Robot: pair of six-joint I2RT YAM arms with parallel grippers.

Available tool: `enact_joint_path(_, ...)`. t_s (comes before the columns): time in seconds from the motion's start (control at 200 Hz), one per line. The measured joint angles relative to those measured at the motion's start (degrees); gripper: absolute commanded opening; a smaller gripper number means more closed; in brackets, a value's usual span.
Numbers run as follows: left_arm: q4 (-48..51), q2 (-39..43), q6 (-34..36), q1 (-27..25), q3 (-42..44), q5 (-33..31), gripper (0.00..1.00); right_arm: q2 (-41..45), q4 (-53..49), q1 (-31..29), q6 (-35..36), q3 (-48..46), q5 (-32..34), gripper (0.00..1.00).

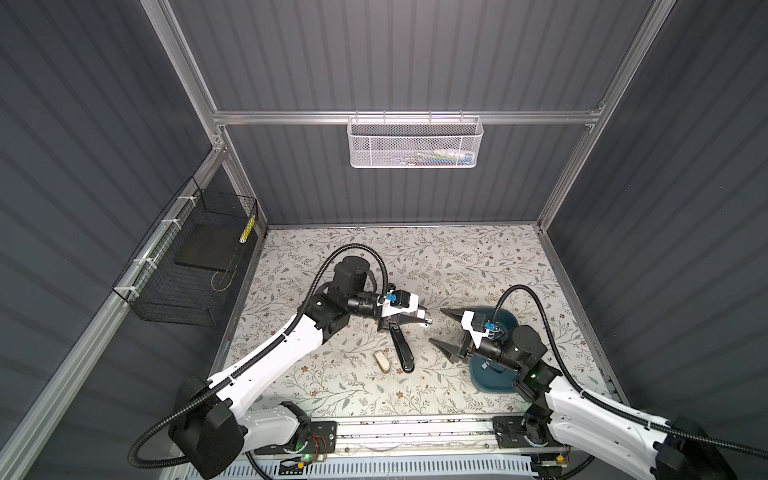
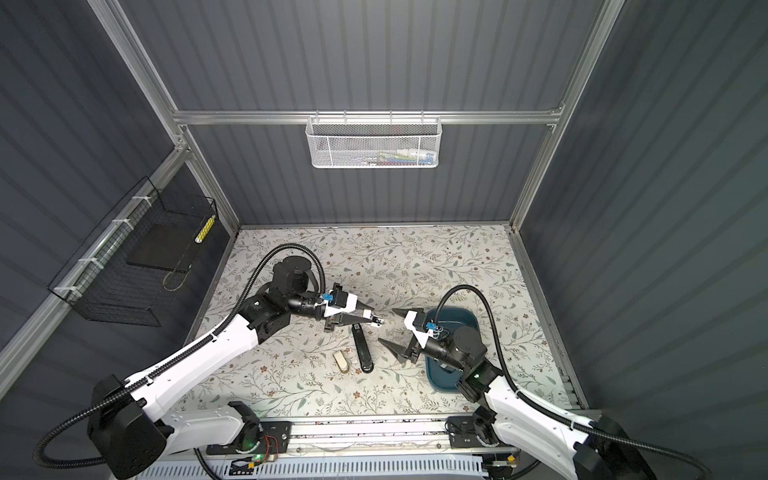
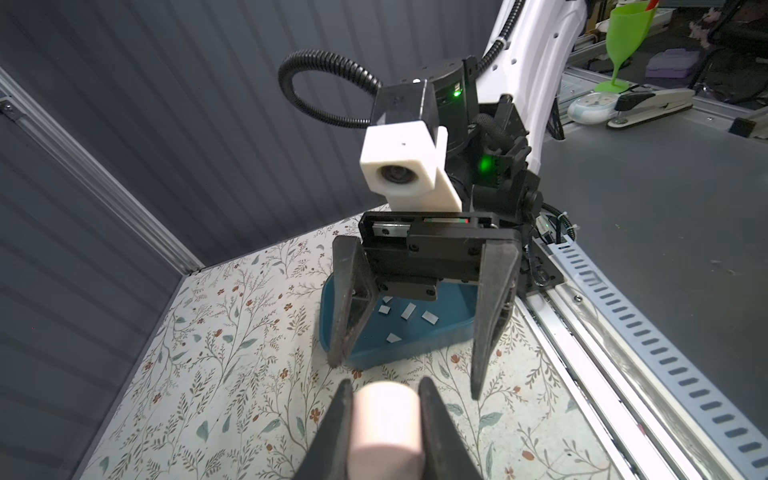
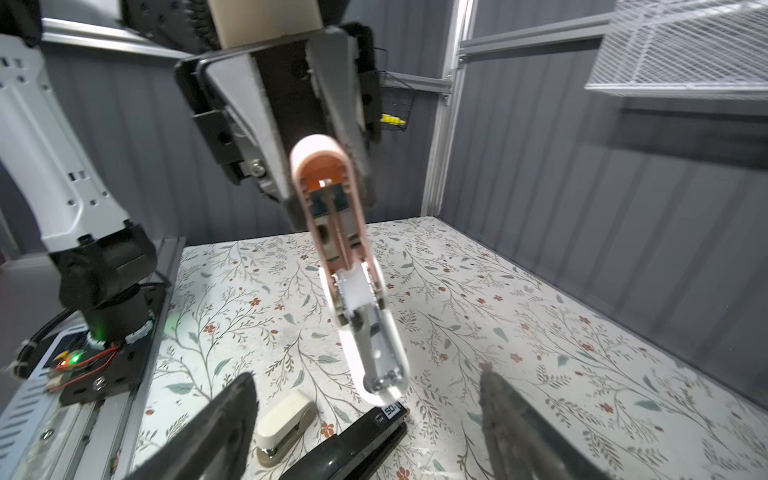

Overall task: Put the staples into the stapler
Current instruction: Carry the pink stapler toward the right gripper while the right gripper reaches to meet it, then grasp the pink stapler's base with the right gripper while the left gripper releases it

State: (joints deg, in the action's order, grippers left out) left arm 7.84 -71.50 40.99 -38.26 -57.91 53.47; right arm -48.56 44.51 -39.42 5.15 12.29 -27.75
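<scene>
My left gripper (image 1: 417,317) (image 3: 385,386) is shut on the rear end of a pale pink and white stapler (image 4: 358,299) (image 2: 375,320). It holds the stapler above the table, swung open so the metal channel inside shows. A bright pale piece sits in that channel; I cannot tell what it is. My right gripper (image 1: 445,329) (image 4: 365,376) is open and empty, facing the stapler's front tip with a gap between. Several staples (image 3: 409,311), short silvery strips, lie loose in a blue tray (image 3: 415,347) (image 1: 510,321) under the right wrist.
A long black stapler (image 1: 402,348) (image 4: 353,442) and a small cream stapler (image 1: 382,362) (image 4: 284,422) lie on the floral table below the held one. A white mesh basket (image 1: 415,141) hangs on the back wall, a black wire basket (image 1: 187,270) on the left wall.
</scene>
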Motion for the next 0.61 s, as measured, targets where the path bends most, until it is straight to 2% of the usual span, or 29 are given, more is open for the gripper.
enact_joint_path(0.07, 0.5, -0.2, 0.6, 0.0, 0.0, 1.3, 0.00, -1.2, 0.1, -1.0, 0.9, 0.2, -1.0, 0.79)
enact_joint_path(0.215, 1.3, -1.7, 1.9, -0.1, 0.0, 4.7, 0.00, -4.2, 0.1, -2.8, 2.2, 2.0, -1.6, 0.65)
enact_joint_path(0.605, 3.0, -2.7, 3.8, -0.1, -0.1, 6.7, 0.00, -10.0, 1.2, -6.6, 3.4, 6.0, 2.5, 0.45)
